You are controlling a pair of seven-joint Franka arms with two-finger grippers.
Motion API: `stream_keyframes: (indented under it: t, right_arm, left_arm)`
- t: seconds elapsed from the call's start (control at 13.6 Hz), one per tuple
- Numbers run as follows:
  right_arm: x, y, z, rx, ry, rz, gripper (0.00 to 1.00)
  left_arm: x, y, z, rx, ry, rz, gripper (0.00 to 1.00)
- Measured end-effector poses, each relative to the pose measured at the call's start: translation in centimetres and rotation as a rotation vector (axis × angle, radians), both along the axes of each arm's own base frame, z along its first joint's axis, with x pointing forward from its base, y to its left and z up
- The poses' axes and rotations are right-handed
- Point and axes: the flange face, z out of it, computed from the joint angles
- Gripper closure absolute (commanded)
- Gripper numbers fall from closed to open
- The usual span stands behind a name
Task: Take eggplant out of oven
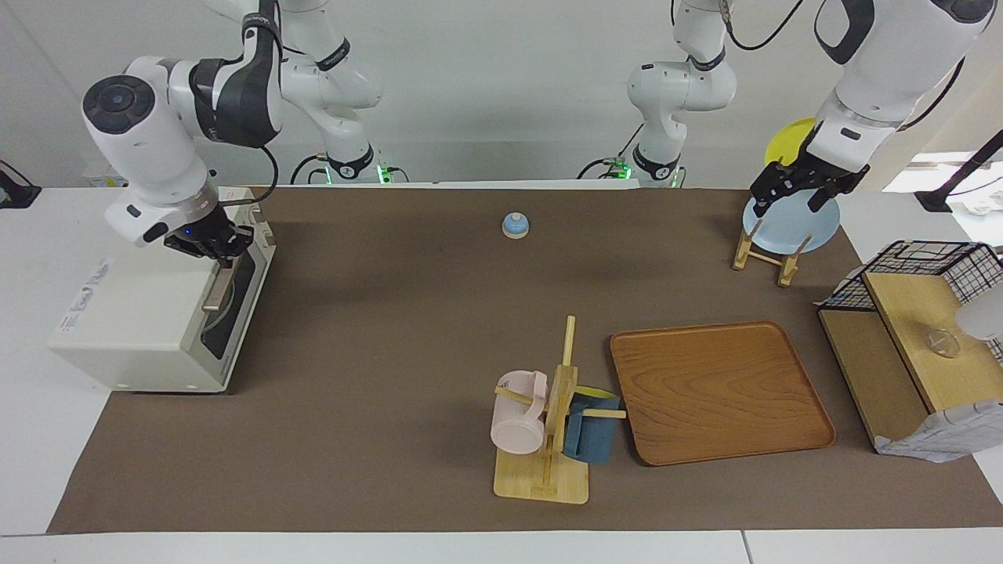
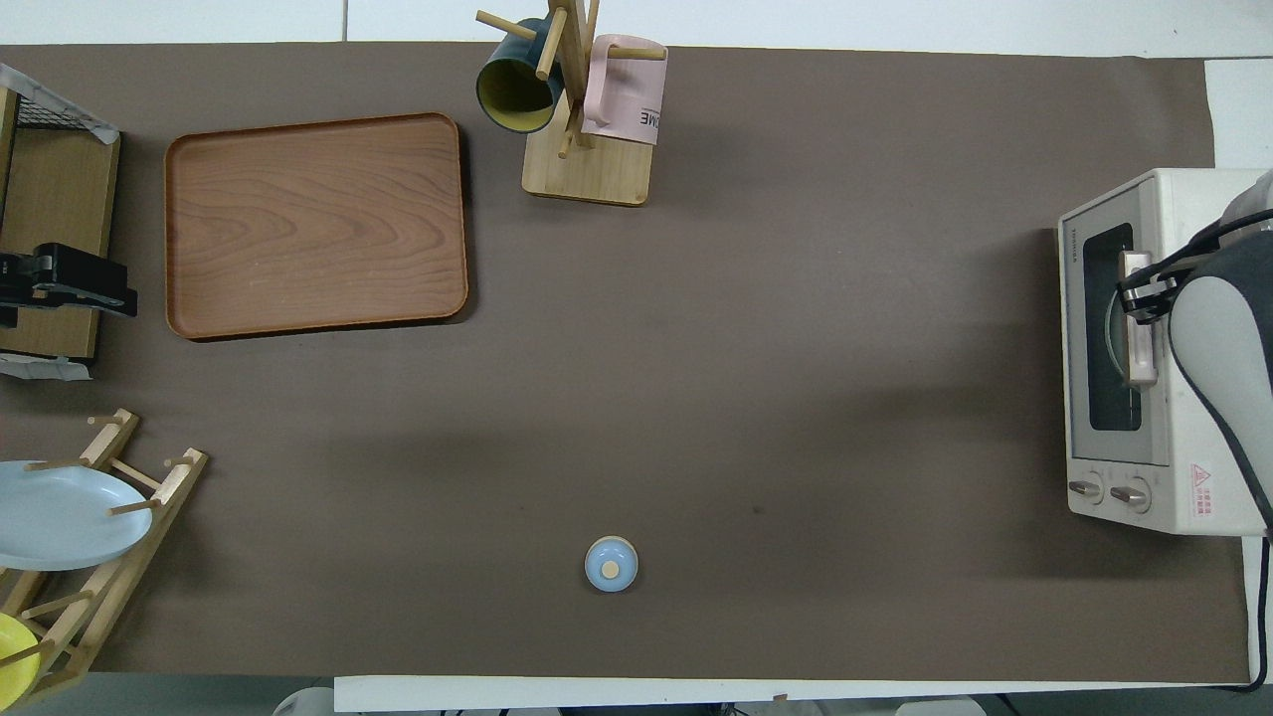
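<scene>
1 wooden mug tree [image 1: 548, 439] is carrying 2 mugs beside 1 wooden tray [image 1: 717, 392]; the right hand [image 1: 210, 244] is gripping the shut oven's [image 1: 157, 321] tan handle [image 1: 219, 286]; the left hand [image 1: 795, 188], open, is hanging near the plate rack [image 1: 764, 254].

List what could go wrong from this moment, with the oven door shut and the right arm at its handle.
The right pincer sits at one end of the oven's handle, not its middle, so it may slip off as the door swings down. The oven stands at the table's edge by the mat; a hard pull might drag it. No eggplant shows through the glass, so reaching in may be blind. The left pincer waits near the plate rack.
</scene>
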Motion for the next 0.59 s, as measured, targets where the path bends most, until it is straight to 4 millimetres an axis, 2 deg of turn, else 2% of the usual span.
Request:
stream_keyframes:
  t: [0.37, 0.59]
  right_arm:
    - [-0.4, -0.1, -2.1, -0.023, 0.020, 0.051, 1.00]
    - [-0.6, 1.4, -2.5, -0.025, -0.006, 0.064, 1.00]
  left_arm:
    - [0.0, 0.0, 0.0, 0.000, 0.000, 0.000, 0.00]
    - [0.0, 0.0, 0.0, 0.000, 0.000, 0.000, 0.00]
